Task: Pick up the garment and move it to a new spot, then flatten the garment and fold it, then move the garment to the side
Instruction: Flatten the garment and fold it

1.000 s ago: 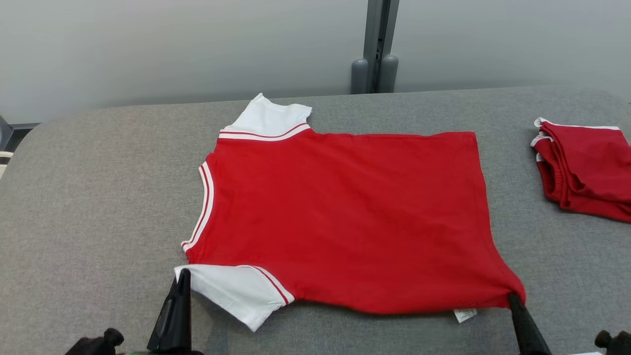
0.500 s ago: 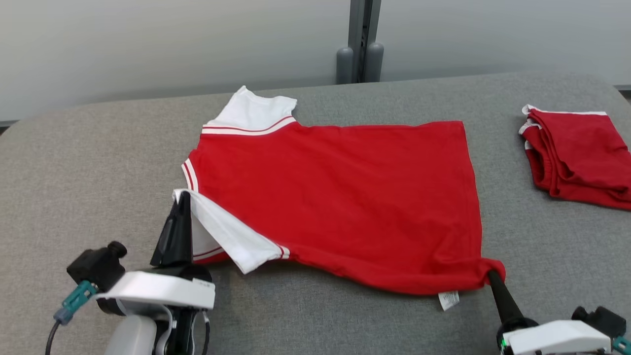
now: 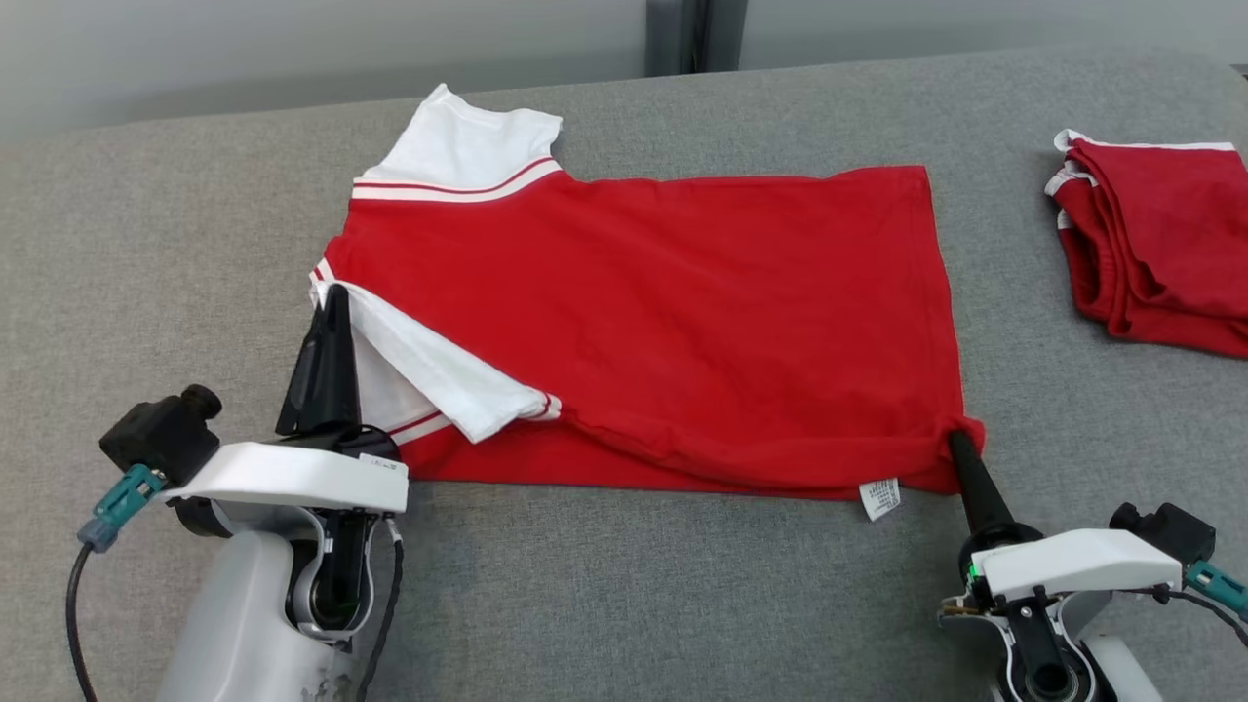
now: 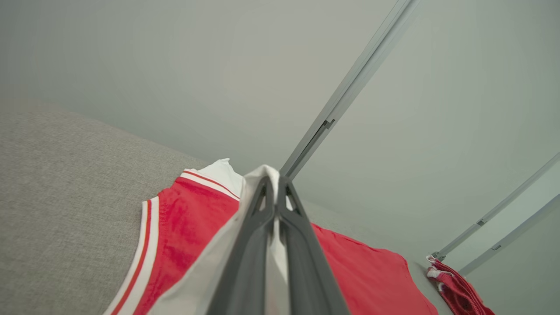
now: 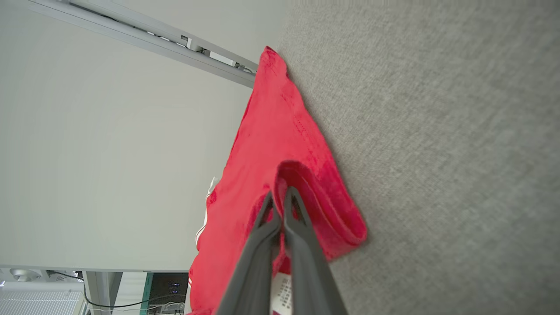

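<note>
The shirt [image 3: 682,322] is red, its sleeves [image 3: 458,146] white with red-and-white striped trim [image 3: 448,187] (label [image 3: 880,497] white too). At the frame's upper right, the pile [image 3: 1160,263] is red, white-edged. The table [image 3: 146,244] is grey.

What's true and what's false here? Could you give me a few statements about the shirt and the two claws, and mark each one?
1. The left gripper is shut on the white sleeve of the red shirt. True.
2. The right gripper hangs open above the table. False: it is shut on the shirt's near hem corner.
3. A folded red garment lies apart from the shirt, at the table's right side. True.
4. The label sits at the collar. False: it hangs from the near hem, beside the right gripper.
5. The red shirt is bunched into a ball. False: it lies mostly spread out, with one sleeve turned over onto the body.
</note>
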